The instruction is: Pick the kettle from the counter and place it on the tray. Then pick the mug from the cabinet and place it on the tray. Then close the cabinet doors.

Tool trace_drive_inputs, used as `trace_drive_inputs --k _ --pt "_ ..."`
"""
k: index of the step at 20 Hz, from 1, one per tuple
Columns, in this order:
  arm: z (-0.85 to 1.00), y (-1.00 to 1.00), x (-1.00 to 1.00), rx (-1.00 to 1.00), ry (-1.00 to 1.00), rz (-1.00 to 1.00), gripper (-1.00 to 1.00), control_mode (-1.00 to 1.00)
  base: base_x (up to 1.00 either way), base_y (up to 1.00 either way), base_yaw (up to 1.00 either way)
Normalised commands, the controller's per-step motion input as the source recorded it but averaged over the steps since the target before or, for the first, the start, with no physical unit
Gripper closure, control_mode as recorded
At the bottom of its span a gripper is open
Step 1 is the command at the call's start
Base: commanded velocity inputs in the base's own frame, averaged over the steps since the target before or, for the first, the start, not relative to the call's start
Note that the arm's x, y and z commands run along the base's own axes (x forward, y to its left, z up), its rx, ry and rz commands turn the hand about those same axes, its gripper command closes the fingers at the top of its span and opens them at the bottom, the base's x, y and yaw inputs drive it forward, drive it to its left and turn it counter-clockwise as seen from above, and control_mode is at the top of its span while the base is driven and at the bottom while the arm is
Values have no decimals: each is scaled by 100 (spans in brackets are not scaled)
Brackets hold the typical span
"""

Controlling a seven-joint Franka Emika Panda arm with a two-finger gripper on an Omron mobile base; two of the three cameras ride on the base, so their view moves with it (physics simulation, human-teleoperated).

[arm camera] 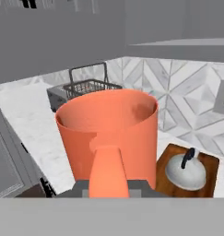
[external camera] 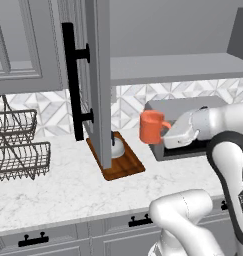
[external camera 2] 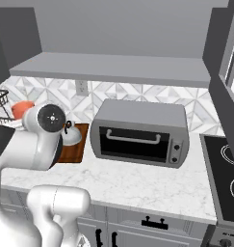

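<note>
Above the counter [external camera: 58, 185], the gripper [external camera: 165, 131] holds the mug [external camera: 151, 127] by its side handle, fingers closed tight on it, with the mug upright and clear of the marble below. It hangs between the open cabinet door [external camera: 99, 80] and the toaster oven [external camera 2: 140, 131], just in front of the oven's left end. Down and to the left lies the tray [external camera: 124, 165], its near corner short of the counter's front edge and its left part hidden behind the door's lower edge. On the tray sits the kettle [arm camera: 185, 171] (seen from the hand, it takes the middle and leaves bare wood along the rim). Bare counter spreads in front of the tray and left toward the wire baskets [external camera: 15, 147]. Overhead, the cabinet shelf [external camera 2: 113, 67] runs along the wall, well above the mug.
</note>
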Motion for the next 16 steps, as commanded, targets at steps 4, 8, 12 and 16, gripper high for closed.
trace_drive_inputs --k 4,8,12,16 --pt "-90 9 1 -21 1 5 100 -100 0 0 0" --pt "-81 5 17 -12 0 5 100 -100 0 0 0" --pt "-79 5 15 -2 -1 10 100 -100 0 0 0" --pt "-81 15 23 0 -3 11 100 -100 0 0 0"
